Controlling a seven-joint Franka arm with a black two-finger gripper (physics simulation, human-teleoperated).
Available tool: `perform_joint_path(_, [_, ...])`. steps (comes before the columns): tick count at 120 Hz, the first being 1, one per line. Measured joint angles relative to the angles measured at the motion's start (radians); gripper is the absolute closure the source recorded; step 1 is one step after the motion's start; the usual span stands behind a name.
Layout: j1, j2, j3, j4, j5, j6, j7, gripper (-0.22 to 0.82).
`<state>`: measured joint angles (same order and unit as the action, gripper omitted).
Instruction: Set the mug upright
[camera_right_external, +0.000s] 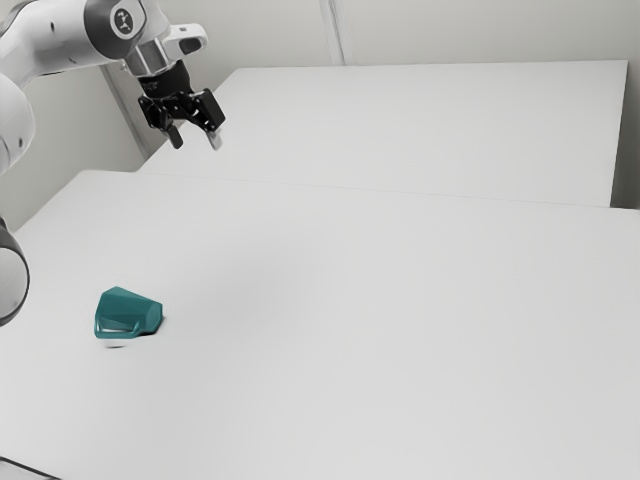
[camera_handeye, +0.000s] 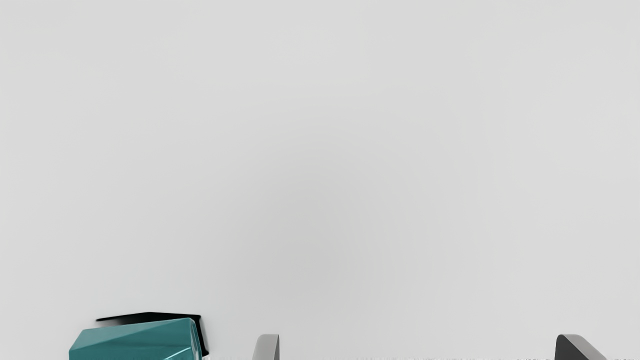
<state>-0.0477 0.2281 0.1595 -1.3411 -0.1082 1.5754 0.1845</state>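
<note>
Nearest, in the lower left of the exterior view, the teal mug (camera_right_external: 128, 314) lies on its side on the white tabletop (camera_right_external: 400, 340), its wider end to the exterior view's left and its handle (camera_right_external: 118, 329) on the near side. It looks stiff-walled and fairly light; the glossy, faceted sides may be slippery, and a glazed body could chip if knocked. The tapering walls may let a grip slide, so a squeeze across the body, clear of the handle, seems best. Farther off, at upper left, the hand (camera_right_external: 196, 145) hangs released, fingers wide apart, grasping nothing.
</note>
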Motion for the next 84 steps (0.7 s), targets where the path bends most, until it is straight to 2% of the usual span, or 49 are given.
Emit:
perform_joint_path(36, [0.001,-0.008,0.001,-0.010,-0.001,-0.004,0.015,0.00])
perform_joint_path(48, [0.001,-0.079,0.011,-0.086,-0.002,-0.004,0.018,0.00])
perform_joint_path(62, [-0.008,-0.124,0.103,-0.112,-0.015,-0.025,0.035,0.00])
perform_joint_path(76, [0.081,-0.141,0.153,-0.150,-0.095,-0.053,0.091,0.00])
perform_joint_path(84, [0.083,-0.155,0.221,-0.210,-0.155,-0.070,0.129,0.00])
